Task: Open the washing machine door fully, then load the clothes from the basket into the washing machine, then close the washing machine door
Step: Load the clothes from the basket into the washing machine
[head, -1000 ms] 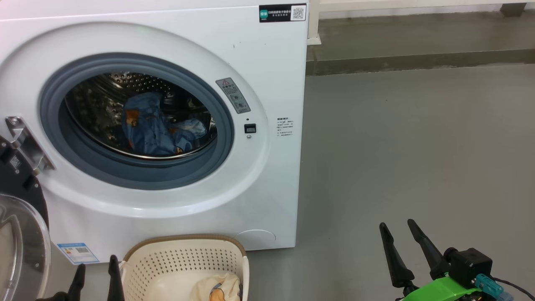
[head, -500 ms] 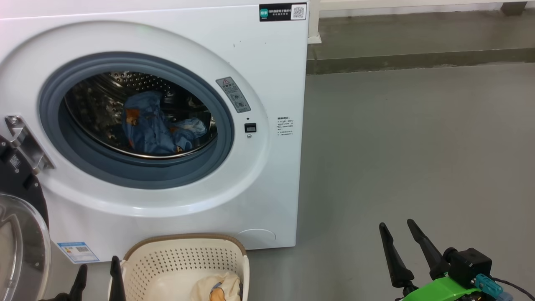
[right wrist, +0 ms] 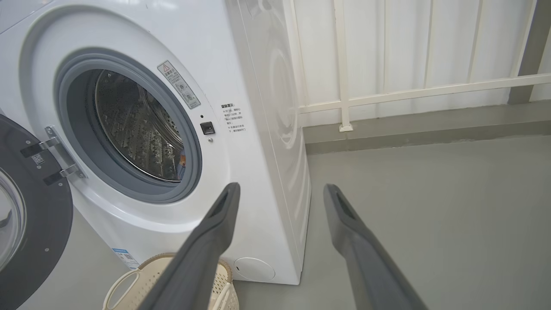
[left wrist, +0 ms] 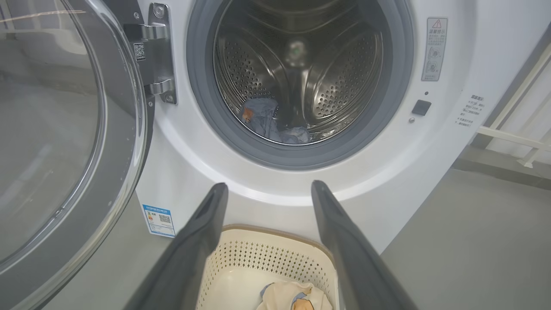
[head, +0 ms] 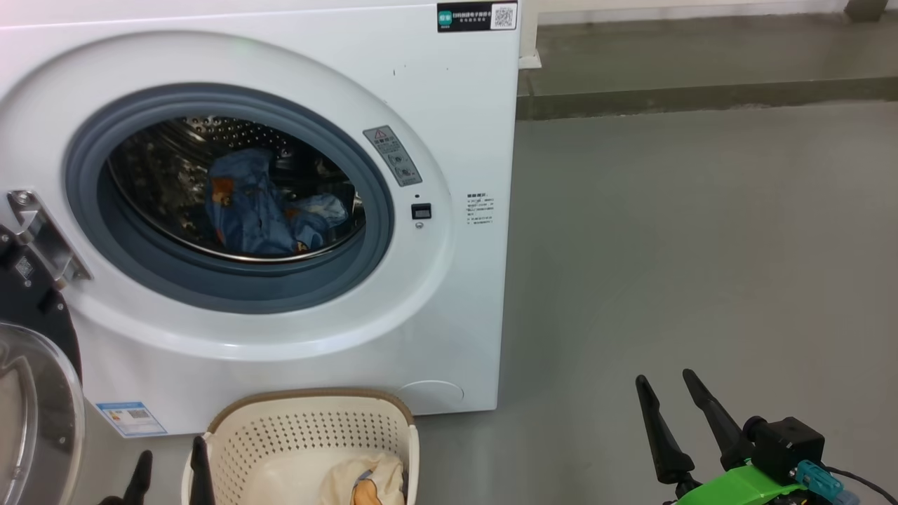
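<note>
Our left gripper [head: 171, 452] and right gripper [head: 666, 381] gape empty; door [left wrist: 64, 129] open at nine o'clock, blue garment [head: 252, 210] in the drum [head: 175, 175], cream garment [head: 365, 477] at six and closing remain.

Door [head: 38, 393] open; blue garment [head: 252, 210] in drum [head: 175, 161]; cream garment [head: 365, 480] in basket [head: 309, 428].

left pincer [left wrist: 269, 186]: jaws spread wide, nothing between them, poised over basket [left wrist: 267, 254]. cream garment [left wrist: 292, 297] lies in basket. washing machine [left wrist: 430, 142] straight ahead, door [left wrist: 51, 129] standing open at left on steel hinge [left wrist: 159, 56]. blue garment [left wrist: 267, 122] at bottom of drum [left wrist: 344, 77]. blue label [left wrist: 158, 219] low on front.
</note>
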{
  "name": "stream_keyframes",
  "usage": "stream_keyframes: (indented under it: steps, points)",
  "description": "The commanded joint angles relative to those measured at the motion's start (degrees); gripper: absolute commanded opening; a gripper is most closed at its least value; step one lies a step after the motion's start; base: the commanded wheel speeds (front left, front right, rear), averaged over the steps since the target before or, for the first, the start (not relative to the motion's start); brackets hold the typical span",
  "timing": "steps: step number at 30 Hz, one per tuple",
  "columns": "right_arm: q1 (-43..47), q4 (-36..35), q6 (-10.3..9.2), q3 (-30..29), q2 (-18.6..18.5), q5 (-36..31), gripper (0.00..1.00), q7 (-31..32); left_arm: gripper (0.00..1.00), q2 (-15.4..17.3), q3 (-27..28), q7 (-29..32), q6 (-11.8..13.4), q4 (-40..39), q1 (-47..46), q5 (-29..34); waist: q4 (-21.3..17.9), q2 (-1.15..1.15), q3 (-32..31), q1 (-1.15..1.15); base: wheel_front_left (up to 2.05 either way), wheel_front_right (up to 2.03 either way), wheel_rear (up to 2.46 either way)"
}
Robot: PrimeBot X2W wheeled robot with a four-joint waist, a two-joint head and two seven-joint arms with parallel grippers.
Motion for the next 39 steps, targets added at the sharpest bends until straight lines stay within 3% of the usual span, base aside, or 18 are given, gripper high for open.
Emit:
stream_keyframes:
  steps: [1, 12, 32, 35, 39]
  points:
    - [-1.3, -1.2, 0.09, 1.4, 0.0, 0.5, 1.0, -0.6, 1.0, 0.4, 1.8, -0.6, -0.5, -0.7, -1.9, 0.6, -0.1, 0.0, 0.5, 0.0, 0.0, 0.0, 0.0]
    - [-1.8, -0.9, 0.09, 1.1, 0.0, -0.6, 1.0, -0.1, 1.0, -0.6, 0.1, -0.6, -1.6, 4.0, -3.3, 0.0, -1.6, 0.0, 5.4, 0.0, 0.0, 0.0, 0.0]
    - [-7.4, -5.1, 0.09, 0.0, -0.5, -3.5, 1.0, 0.4, 1.0, -0.9, -3.9, -0.6, -5.2, 25.0, -21.0, 0.8, -6.1, 0.0, 26.7, 0.0, 0.0, 0.0, 0.0]
    - [-8.1, -5.6, 0.09, -0.1, -0.4, -3.6, 1.0, 0.1, 1.0, -1.1, -3.7, -0.6, -5.5, 30.9, -25.7, -3.5, -8.0, 0.0, 30.3, 0.0, 0.0, 0.0, 0.0]
    - [-9.0, -6.0, 0.09, 0.2, -0.3, -3.6, 1.0, -0.3, 1.0, 1.2, -8.2, -0.2, -5.6, 35.6, -30.6, -6.6, -10.0, 0.0, 34.2, 0.0, 0.0, 0.0, 0.0]
